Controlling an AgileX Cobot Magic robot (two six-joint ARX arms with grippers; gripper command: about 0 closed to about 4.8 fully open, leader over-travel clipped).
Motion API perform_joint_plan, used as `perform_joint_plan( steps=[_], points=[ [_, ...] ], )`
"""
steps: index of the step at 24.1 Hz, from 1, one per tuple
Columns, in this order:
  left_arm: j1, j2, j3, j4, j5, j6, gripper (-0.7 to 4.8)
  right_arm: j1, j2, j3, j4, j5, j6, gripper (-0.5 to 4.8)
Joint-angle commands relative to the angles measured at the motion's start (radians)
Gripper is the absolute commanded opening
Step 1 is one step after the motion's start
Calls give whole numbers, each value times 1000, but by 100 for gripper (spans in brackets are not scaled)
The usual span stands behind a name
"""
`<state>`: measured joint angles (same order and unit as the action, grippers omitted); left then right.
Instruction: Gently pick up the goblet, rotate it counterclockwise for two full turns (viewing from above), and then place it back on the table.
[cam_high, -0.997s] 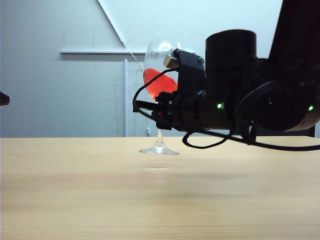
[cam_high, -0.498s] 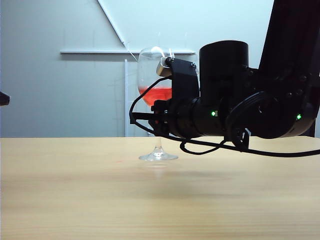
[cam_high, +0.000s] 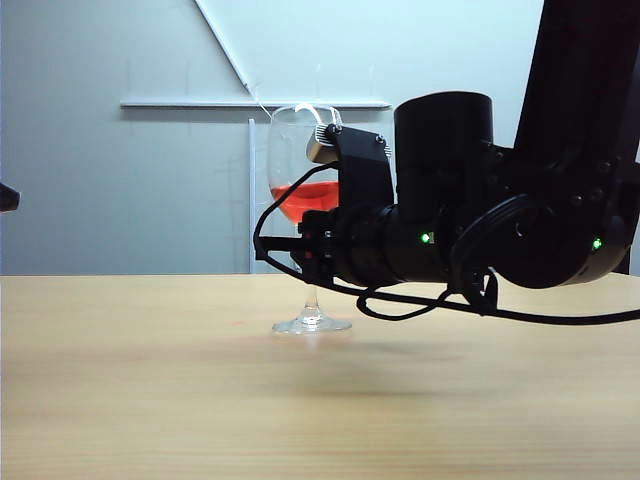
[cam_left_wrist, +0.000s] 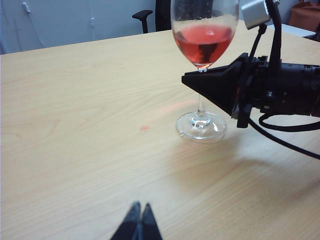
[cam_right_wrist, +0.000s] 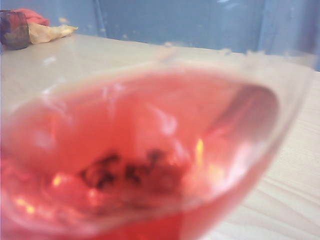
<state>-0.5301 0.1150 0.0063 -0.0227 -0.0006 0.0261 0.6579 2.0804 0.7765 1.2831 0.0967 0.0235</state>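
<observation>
The right gripper (cam_left_wrist: 200, 80) has its fingers (cam_left_wrist: 210, 85) closed around the stem of the goblet (cam_high: 300, 180), upright with red liquid, foot at the desk (cam_high: 150, 380). The left gripper (cam_left_wrist: 138, 222) rests nearby, fingers together.

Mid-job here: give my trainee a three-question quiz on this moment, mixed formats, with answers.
1. True or false: the right gripper is shut on the stem of the goblet.
2. What is inside the goblet's bowl? A) red liquid B) nothing C) ice cubes
3. Fill in: the left gripper is ____ and holds nothing, set well apart from the goblet over the table.

Key
1. True. In the left wrist view its black jaws meet at the stem, just under the bowl.
2. A. The liquid lies about level in the lower part of the bowl.
3. shut. Its two fingertips meet at a point.
</observation>
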Motion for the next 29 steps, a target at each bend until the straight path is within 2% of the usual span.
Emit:
perform_joint_plan(
  steps=[1, 4, 5, 7, 8, 10, 16, 20, 24, 25, 26, 27, 29],
  points=[
    [0, 1, 3, 5, 2, 0, -5, 2, -12, 4, 45, -2, -3, 55],
    [0, 1, 3, 5, 2, 0, -5, 2, -12, 1, 45, -2, -3, 65],
    [0, 1, 3, 5, 2, 0, -5, 2, -12, -4, 45, -2, -3, 93],
    [0, 0, 3, 5, 2, 0, -5, 2, -13, -22, 56, -2, -5, 102],
    [0, 0, 3, 5, 2, 0, -5, 2, -14, -34, 62, 0, -6, 137],
    [0, 0, 3, 5, 2, 0, -5, 2, -21, -50, 63, 6, -6, 159],
    [1, 0, 3, 5, 2, 0, -5, 2, -116, -147, 52, 10, -6, 159],
    [14, 1, 3, 5, 8, 0, -5, 3, -240, -240, -26, 16, -5, 158],
    [175, 0, 3, 5, 91, 0, -5, 24, -443, -371, -132, 30, 3, 154],
    [214, 0, 3, 4, 93, 0, -5, 32, -487, -398, -151, 33, 3, 138],
    [292, -8, 3, 1, 90, 0, -5, 52, -594, -456, -195, 36, 4, 71],
    [333, -18, 3, 0, 88, 0, -5, 65, -661, -486, -228, 40, 4, 9],
    [420, -49, 3, 1, 87, 0, -5, 102, -850, -541, -359, 56, 19, -6]
  ],
)
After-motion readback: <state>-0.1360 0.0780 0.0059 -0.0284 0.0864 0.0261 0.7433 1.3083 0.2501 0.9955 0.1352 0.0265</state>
